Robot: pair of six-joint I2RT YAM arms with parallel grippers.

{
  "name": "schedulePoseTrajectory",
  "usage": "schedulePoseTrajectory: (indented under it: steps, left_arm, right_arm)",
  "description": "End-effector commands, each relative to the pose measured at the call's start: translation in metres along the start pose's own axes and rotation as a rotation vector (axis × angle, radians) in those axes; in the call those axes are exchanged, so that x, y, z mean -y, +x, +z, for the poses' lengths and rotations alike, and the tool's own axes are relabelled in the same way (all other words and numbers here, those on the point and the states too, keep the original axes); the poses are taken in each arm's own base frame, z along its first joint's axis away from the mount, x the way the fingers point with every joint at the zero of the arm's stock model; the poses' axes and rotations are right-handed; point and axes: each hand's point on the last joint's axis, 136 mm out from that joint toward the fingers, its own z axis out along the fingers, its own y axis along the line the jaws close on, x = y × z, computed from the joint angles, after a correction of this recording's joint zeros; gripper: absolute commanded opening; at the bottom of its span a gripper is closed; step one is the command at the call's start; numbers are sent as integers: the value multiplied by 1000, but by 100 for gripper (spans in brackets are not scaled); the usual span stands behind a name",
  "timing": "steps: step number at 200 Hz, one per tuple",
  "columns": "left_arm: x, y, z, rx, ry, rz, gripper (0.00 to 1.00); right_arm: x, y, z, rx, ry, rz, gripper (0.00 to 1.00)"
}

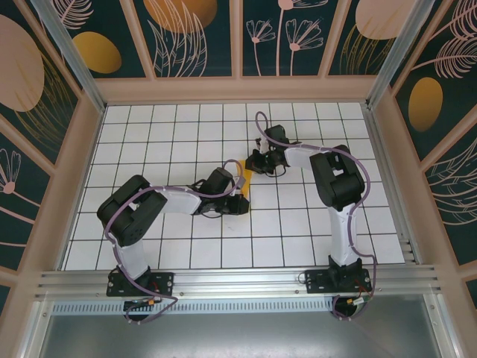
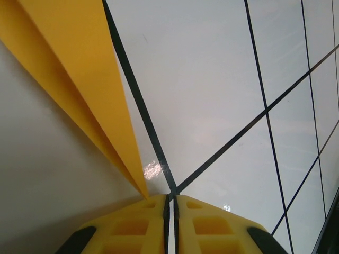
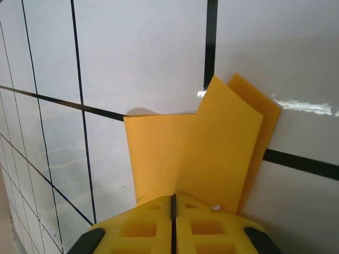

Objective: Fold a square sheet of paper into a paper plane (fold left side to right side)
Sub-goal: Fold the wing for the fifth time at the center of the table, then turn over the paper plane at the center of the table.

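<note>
Yellow fingertips (image 2: 143, 217) of the left gripper (image 2: 170, 200) are clenched to a thin slit. The paper plane's (image 1: 244, 177) sharp point runs down from 11 o'clock to touch the left one. On the right gripper (image 3: 173, 198) the jaws are likewise pressed together, their tips meeting the plane's wide, layered end. I cannot tell whether any paper is caught between them. From overhead, the plane lies about mid-surface (image 1: 149, 142) on the white grid, between the two grippers. The left gripper is at its 6 o'clock end and the right at its 1 o'clock end. Dark wall panels (image 1: 201, 56) stand beyond at 12 o'clock.
</note>
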Motion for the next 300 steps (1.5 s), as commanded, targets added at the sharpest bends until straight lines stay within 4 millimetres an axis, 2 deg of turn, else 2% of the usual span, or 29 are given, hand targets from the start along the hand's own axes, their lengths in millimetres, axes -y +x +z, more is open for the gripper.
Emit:
schedulePoseTrajectory:
  steps: [1, 18, 32, 57, 64, 73, 90, 116, 135, 145, 151, 179, 190, 203, 228, 244, 259, 264, 287, 300]
  left_arm:
    - [-8, 37, -8, -113, -45, -22, 16]
    - [3, 28, -20, -74, -30, 26, 17]
    - [18, 15, -37, -14, -10, 77, 20]
    - [21, -8, -65, 114, -66, 125, 32]
    - [19, -16, -74, 162, -97, 130, 35]
    - [14, -28, -87, 232, -150, 131, 44]
    - [5, -49, -114, 374, -256, 125, 49]
    - [-7, -77, -156, 594, -392, 88, 70]
    - [-12, -90, -181, 713, -458, 65, 77]
    - [-13, -95, -191, 757, -486, 59, 79]
    - [-14, -97, -195, 778, -500, 56, 80]
    - [-18, -99, -203, 816, -536, 58, 85]
    - [-19, -98, -203, 813, -535, 56, 85]
    - [-21, -96, -201, 809, -533, 54, 86]
    - [-21, -96, -201, 807, -531, 55, 87]
    - [-19, -97, -201, 806, -526, 63, 88]
    - [-18, -98, -200, 805, -520, 65, 89]
    - [-18, -97, -199, 804, -520, 66, 89]
    - [-17, -98, -199, 803, -516, 68, 90]
    - [-17, -98, -198, 802, -515, 68, 90]
  right_arm:
    - [-16, -20, -14, 65, -39, -59, 12]
    - [-37, -33, -34, 114, -67, -104, 20]
    - [-53, -44, -54, 159, -73, -139, 25]
    - [-69, -54, -91, 237, -14, -184, 33]
    - [-66, -54, -98, 250, 23, -182, 35]
    - [-60, -51, -107, 267, 75, -172, 39]
    - [-47, -39, -118, 280, 176, -141, 45]
    - [-34, -2, -109, 241, 253, -94, 54]
    - [-30, 25, -87, 182, 260, -76, 57]
    - [-24, 31, -77, 163, 267, -62, 57]
    - [-29, 40, -68, 140, 265, -75, 57]
    - [-17, 51, -45, 99, 327, -67, 56]
    - [-9, 54, -40, 83, 354, -61, 52]
    - [-4, 55, -37, 78, 372, -57, 44]
    - [-3, 54, -44, 91, 373, -62, 18]
    - [-2, 56, -51, 99, 325, -53, 12]
    - [-6, 65, -53, 79, 217, -44, 10]
    - [0, 61, -58, 83, 184, -16, 10]
    - [7, 69, -66, 67, 64, -1, 9]
    - [18, 71, -69, 61, 35, 14, 12]
